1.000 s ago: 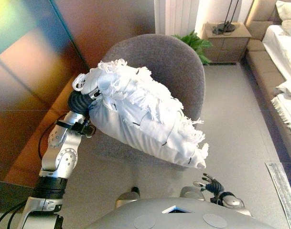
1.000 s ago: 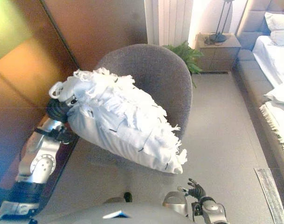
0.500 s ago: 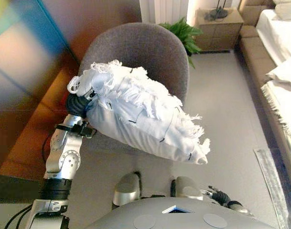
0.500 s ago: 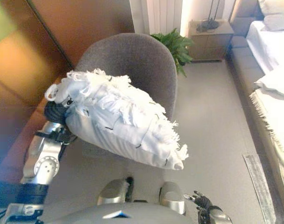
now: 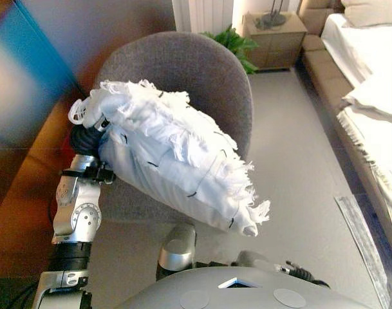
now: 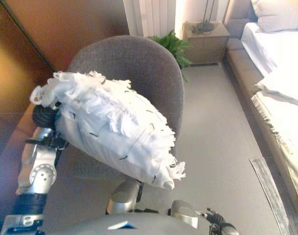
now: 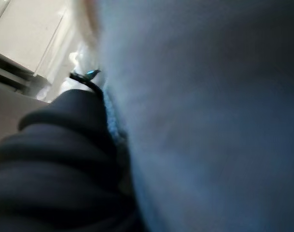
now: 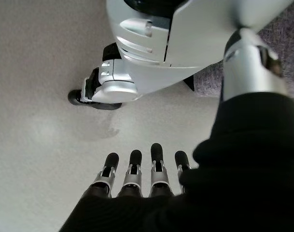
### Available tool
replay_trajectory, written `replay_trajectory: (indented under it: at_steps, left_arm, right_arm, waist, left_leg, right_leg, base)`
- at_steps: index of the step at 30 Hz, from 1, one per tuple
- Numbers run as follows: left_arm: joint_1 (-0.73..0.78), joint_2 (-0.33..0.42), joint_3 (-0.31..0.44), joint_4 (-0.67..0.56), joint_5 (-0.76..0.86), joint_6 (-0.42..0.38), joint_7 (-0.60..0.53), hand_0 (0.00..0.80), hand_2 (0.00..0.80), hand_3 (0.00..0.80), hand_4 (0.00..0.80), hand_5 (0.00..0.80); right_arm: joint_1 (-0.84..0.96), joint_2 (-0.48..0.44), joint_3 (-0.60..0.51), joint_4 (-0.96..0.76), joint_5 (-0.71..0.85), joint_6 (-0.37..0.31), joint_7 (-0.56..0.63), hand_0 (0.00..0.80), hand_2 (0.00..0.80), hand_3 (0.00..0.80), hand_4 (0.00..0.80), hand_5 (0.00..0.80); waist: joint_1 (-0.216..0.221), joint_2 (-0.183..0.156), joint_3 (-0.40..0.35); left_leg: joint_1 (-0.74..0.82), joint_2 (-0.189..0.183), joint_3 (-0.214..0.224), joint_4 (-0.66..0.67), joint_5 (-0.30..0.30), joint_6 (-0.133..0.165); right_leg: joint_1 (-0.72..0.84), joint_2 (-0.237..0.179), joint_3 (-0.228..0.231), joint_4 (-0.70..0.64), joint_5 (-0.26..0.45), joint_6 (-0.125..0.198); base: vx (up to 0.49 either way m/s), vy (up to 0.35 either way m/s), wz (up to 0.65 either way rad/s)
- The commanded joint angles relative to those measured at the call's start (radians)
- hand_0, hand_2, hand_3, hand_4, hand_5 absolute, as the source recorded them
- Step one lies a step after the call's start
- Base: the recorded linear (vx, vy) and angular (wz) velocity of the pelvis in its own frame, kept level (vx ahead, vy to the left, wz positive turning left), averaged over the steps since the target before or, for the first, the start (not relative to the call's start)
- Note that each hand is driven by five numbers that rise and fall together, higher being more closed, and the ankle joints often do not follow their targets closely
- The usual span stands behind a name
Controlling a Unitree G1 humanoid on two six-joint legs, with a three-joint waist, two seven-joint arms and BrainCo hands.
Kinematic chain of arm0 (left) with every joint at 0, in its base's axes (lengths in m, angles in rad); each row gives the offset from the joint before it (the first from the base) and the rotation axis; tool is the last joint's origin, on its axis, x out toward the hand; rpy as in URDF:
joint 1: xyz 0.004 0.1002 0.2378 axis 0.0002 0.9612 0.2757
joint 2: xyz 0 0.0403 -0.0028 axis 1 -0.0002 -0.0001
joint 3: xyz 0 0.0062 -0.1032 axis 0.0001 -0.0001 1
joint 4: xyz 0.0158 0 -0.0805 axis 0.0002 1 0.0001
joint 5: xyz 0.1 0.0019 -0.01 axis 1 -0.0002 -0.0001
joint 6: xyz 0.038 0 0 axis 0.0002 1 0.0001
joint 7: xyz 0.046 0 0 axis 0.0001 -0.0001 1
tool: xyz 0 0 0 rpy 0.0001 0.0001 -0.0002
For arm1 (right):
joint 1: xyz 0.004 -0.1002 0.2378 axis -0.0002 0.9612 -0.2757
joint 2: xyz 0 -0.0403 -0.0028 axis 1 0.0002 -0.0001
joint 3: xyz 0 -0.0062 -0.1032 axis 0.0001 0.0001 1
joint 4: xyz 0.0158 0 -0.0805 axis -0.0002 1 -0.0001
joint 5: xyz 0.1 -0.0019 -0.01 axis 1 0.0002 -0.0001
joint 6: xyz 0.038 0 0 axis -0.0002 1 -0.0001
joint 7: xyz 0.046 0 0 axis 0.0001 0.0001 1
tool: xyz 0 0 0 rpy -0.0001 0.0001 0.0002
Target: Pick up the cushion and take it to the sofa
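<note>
The white fringed cushion (image 5: pixel 176 161) hangs in the air in front of the grey chair (image 5: pixel 183 71), tilted with one corner low. My left hand (image 5: pixel 86 138) is at its upper left end, dark wrist cover showing, the rest buried under the fringe. The left wrist view is filled by cushion cloth (image 7: pixel 209 121) pressed against the hand's cover. My right hand (image 8: pixel 132 176) hangs low by my side over the floor, fingers straight and holding nothing. The sofa (image 5: pixel 369 96), beige with white throws on it, runs along the right side.
A green plant (image 5: pixel 231 44) and a wooden nightstand (image 5: pixel 273 38) with a lamp stand beyond the chair. A brown wooden wall (image 6: pixel 65 29) closes the left side. Light carpet (image 5: pixel 298 154) lies between chair and sofa. A grey mat (image 5: pixel 369 238) lies at the lower right.
The camera has shifted, so chair and sofa sit differently in the picture. The cushion stays up at my left hand. My right hand has dropped to the picture's bottom edge.
</note>
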Motion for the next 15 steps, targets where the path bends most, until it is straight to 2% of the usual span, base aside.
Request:
replay_trajectory:
  at_steps: [1,2,3,4,5,6,8,10,11,12,13,14,15]
  left_arm:
    - [-0.084,0.018,0.081,-0.127,-0.039,-0.079,0.017,0.800,0.800,0.800,0.800,0.800]
    - [-0.092,0.020,0.074,-0.130,-0.031,-0.066,0.014,0.800,0.800,0.800,0.800,0.800]
    - [-0.103,0.023,0.064,-0.137,-0.020,-0.054,0.022,0.800,0.800,0.800,0.800,0.800]
    - [-0.115,0.025,0.056,-0.137,-0.009,-0.046,0.031,0.800,0.800,0.800,0.800,0.800]
    - [-0.122,0.023,0.047,-0.133,-0.003,-0.047,0.038,0.800,0.800,0.800,0.800,0.800]
    - [-0.130,0.028,0.029,-0.123,-0.002,-0.063,0.048,0.800,0.800,0.800,0.800,0.800]
    - [-0.147,0.043,0.005,-0.096,-0.001,-0.100,0.057,0.800,0.800,0.800,0.800,0.800]
    - [-0.176,0.039,0.007,-0.070,0.019,-0.102,0.088,0.800,0.800,0.800,0.800,0.800]
    - [-0.190,0.039,0.001,-0.054,0.022,-0.107,0.102,0.800,0.800,0.800,0.800,0.800]
    - [-0.205,0.042,-0.019,-0.027,0.019,-0.122,0.111,0.800,0.800,0.800,0.800,0.800]
    - [-0.219,0.048,-0.037,-0.010,0.013,-0.126,0.123,0.800,0.800,0.800,0.800,0.800]
    - [-0.227,0.049,-0.041,-0.003,0.007,-0.124,0.124,0.800,0.800,0.800,0.800,0.800]
    - [-0.234,0.026,-0.045,0.017,0.013,-0.115,0.107,0.800,0.800,0.800,0.800,0.800]
  right_arm:
    - [0.028,0.044,0.042,-0.036,0.009,-0.067,0.016,0.000,0.000,0.000,0.000,0.000]
    - [0.035,0.057,0.048,-0.064,0.010,-0.064,0.012,0.000,0.000,0.000,0.000,0.000]
    - [0.039,0.068,0.058,-0.098,0.007,-0.061,0.004,0.000,0.000,0.000,0.000,0.000]
    - [0.040,0.076,0.068,-0.126,0.008,-0.066,-0.007,0.000,0.000,0.000,0.000,0.000]
    - [0.037,0.080,0.079,-0.146,0.017,-0.068,-0.018,0.000,0.000,0.000,0.000,0.000]
    - [0.033,0.082,0.093,-0.177,0.025,-0.068,-0.031,0.000,0.000,0.000,0.000,0.000]
    - [0.016,0.076,0.108,-0.204,0.020,-0.071,-0.038,0.000,0.000,0.000,0.000,0.000]
    - [-0.013,0.071,0.122,-0.191,0.015,-0.070,-0.050,0.000,0.000,0.000,0.000,0.000]
    - [-0.022,0.070,0.127,-0.180,0.010,-0.076,-0.055,0.000,0.000,0.000,0.000,0.000]
    - [-0.030,0.066,0.140,-0.158,0.015,-0.096,-0.059,0.000,0.000,0.000,0.000,0.000]
    - [-0.038,0.062,0.151,-0.140,0.027,-0.109,-0.056,0.000,0.000,0.000,0.000,0.000]
    - [-0.043,0.062,0.154,-0.131,0.035,-0.113,-0.055,0.000,0.000,0.000,0.000,0.000]
    - [-0.059,0.054,0.149,-0.100,0.053,-0.116,-0.041,0.000,0.000,0.000,0.000,0.000]
  waist:
    - [-0.001,-0.035,-0.089]
    - [0.008,-0.040,-0.102]
    - [0.002,-0.055,-0.106]
    - [-0.013,-0.056,-0.107]
    - [-0.026,-0.055,-0.104]
    - [-0.039,-0.051,-0.097]
    - [-0.062,-0.074,-0.080]
    - [-0.095,-0.066,-0.062]
    - [-0.115,-0.065,-0.050]
    - [-0.144,-0.066,-0.038]
    - [-0.169,-0.070,-0.026]
    - [-0.176,-0.072,-0.022]
    - [-0.162,-0.071,-0.026]
  left_leg:
    - [-0.087,0.053,0.004,-0.189,0.106,0.011]
    - [-0.093,0.041,0.001,-0.170,0.090,0.040]
    - [-0.081,0.011,-0.005,-0.161,0.066,0.060]
    - [-0.064,-0.005,-0.012,-0.157,0.049,0.076]
    - [-0.044,-0.014,-0.019,-0.161,0.038,0.088]
    - [-0.029,-0.024,-0.028,-0.167,0.036,0.100]
    - [0.004,-0.069,-0.023,-0.186,0.035,0.107]
    - [0.071,-0.077,-0.027,-0.210,0.020,0.105]
    - [0.101,-0.085,-0.041,-0.214,0.005,0.107]
    - [0.135,-0.097,-0.065,-0.209,-0.024,0.115]
    - [0.160,-0.109,-0.086,-0.200,-0.060,0.128]
    - [0.163,-0.113,-0.096,-0.188,-0.077,0.133]
    - [0.159,-0.107,-0.103,-0.181,-0.078,0.125]
  right_leg:
    - [0.305,-0.094,-0.057,-0.022,0.244,0.134]
    - [0.290,-0.102,-0.051,0.020,0.337,0.157]
    - [0.251,-0.114,-0.052,0.091,0.399,0.163]
    - [0.176,-0.092,-0.031,0.154,0.451,0.160]
    - [0.116,-0.060,-0.016,0.177,0.461,0.152]
    - [0.061,-0.008,-0.019,0.159,0.443,0.142]
    - [-0.022,0.026,-0.077,0.049,0.402,0.124]
    - [-0.145,0.030,-0.123,-0.094,0.402,0.104]
    - [-0.179,0.030,-0.124,-0.154,0.407,0.095]
    - [-0.233,0.032,-0.096,-0.232,0.442,0.093]
    - [-0.277,0.036,-0.056,-0.252,0.487,0.102]
    - [-0.282,0.036,-0.048,-0.251,0.490,0.105]
    - [-0.240,0.037,-0.066,-0.279,0.444,0.083]
  base:
    - [0.438,0.219,0.05]
    - [0.448,0.209,0.10]
    - [0.448,0.190,0.23]
    - [0.431,0.151,0.09]
    - [0.342,0.135,0.02]
    - [0.328,0.093,-0.10]
    - [0.339,0.048,0.09]
    - [0.314,0.006,-0.15]
    - [0.272,-0.055,-0.32]
    - [0.242,-0.104,-0.01]
    - [0.179,-0.106,0.44]
    - [0.132,-0.099,0.93]
    - [0.135,-0.083,1.31]
